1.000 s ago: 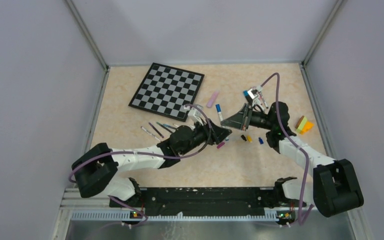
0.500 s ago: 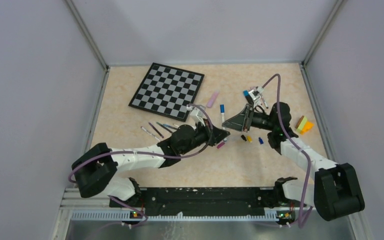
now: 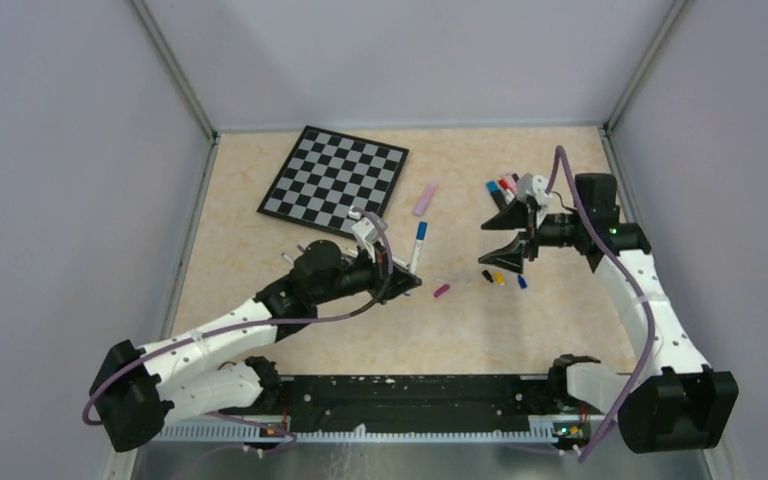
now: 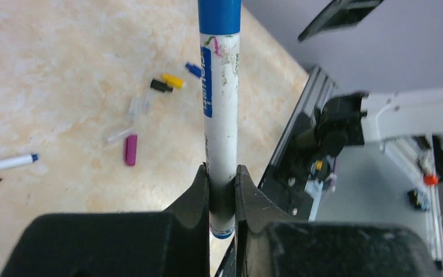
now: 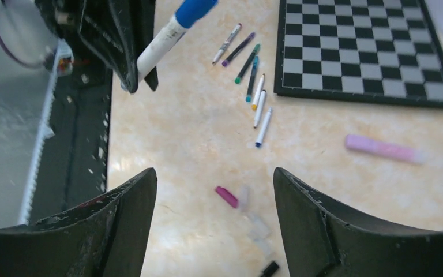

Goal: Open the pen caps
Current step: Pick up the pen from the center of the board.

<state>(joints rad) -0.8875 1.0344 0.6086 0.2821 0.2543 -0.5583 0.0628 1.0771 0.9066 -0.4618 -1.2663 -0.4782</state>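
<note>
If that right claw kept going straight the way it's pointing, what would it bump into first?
Probably the held blue-capped pen, which shows just ahead of the right gripper. The magenta cap sits lower, on the tabletop. Depth is unclear.

Top cam overhead; wrist cams close, share purple cap (image 4: pixel 130 149).

1. The blue cap (image 4: pixel 219 14) on the held pen (image 4: pixel 222 115) runs off the top edge of the left wrist view. The pen's lower end is partly hidden between the left pincer's (image 4: pixel 223 176) fingers (image 4: pixel 199 196).
2. In the right wrist view, the chessboard (image 5: pixel 369 52) is cut by the top edge and a black cap (image 5: pixel 270 269) by the bottom edge.
3. The clear pieces (image 5: pixel 254 222) beside the magenta cap (image 5: pixel 226 197) are too blurred to identify.
4. From above, the loose caps (image 3: pixel 500 277) on the worktop (image 3: pixel 480 330) are too small to tell their shapes.
</note>
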